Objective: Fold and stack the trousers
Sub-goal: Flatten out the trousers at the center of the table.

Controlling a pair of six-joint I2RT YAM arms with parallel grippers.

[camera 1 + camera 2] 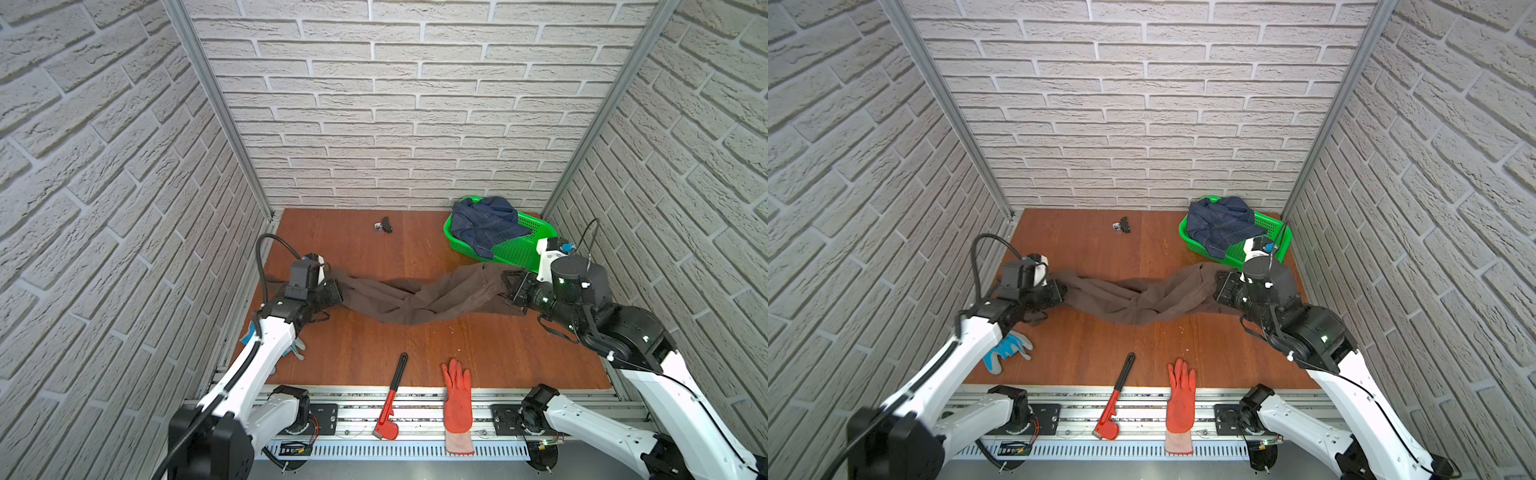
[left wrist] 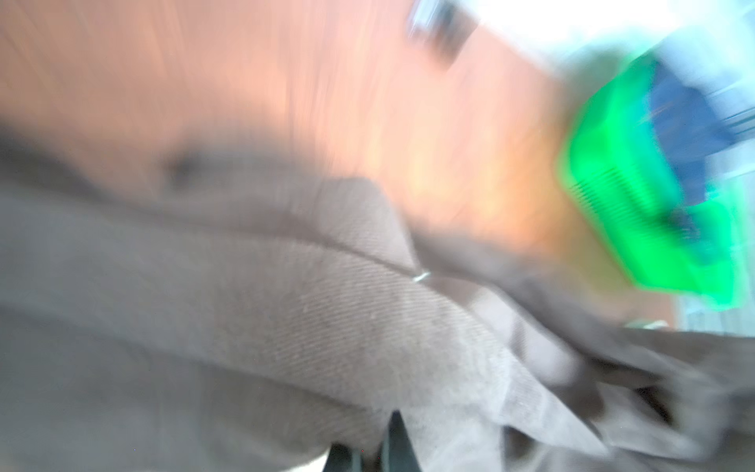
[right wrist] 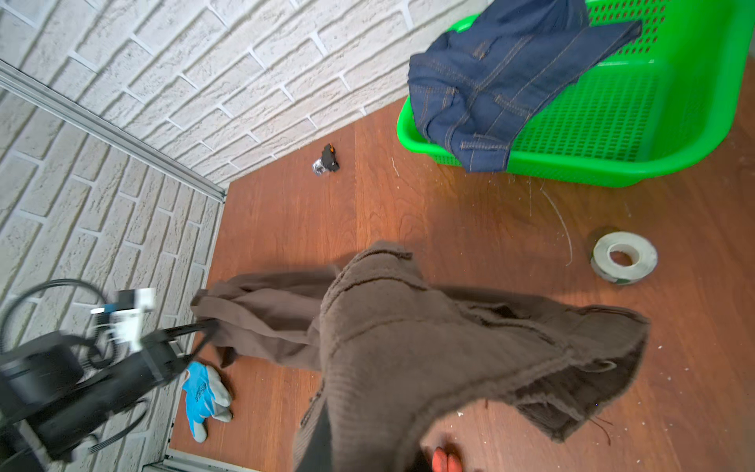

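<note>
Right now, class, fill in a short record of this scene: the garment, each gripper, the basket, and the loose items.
trousers: brown, strung between both grippers, middle sagging low
left gripper: shut on one end of the trousers
right gripper: shut on the other end
basket: green, far right corner, denim draped over its rim
loose items: wrench, orange glove, blue glove, tape

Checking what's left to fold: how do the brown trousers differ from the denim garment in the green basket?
The brown trousers stretch across the table; the denim garment sits bunched in the green basket, hanging over its rim. The trousers are gripped at each end by the left claw and right claw; nothing touches the denim garment. The trousers are brown; the denim garment is blue with tan stitching. Both are rumpled, unfolded.
</note>
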